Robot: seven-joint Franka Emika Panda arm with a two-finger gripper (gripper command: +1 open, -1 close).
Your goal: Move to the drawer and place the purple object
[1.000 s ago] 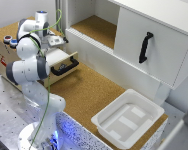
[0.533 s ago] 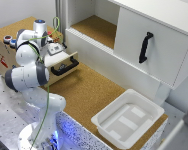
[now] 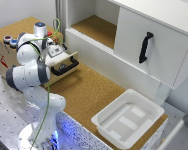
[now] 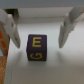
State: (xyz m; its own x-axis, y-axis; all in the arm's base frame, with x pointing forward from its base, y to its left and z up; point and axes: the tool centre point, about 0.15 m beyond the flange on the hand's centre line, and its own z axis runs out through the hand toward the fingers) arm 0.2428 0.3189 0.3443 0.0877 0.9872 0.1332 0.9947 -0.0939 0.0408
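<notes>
End effector [image 4: 39, 30] sits over the pulled-out drawer [image 3: 64, 65] at the exterior view's left, fingers [image 4: 10, 30] spread wide and gripping nothing. The purple object [image 4: 36, 49], a cube with a yellow letter, lies on the drawer's pale floor between the fingers with a clear gap on each side, so it looks released, not held. Arm hangs straight above, likely for a clean vertical retreat; white tub [image 3: 128, 120] and cabinet door [image 3: 151, 45] lie well apart.
</notes>
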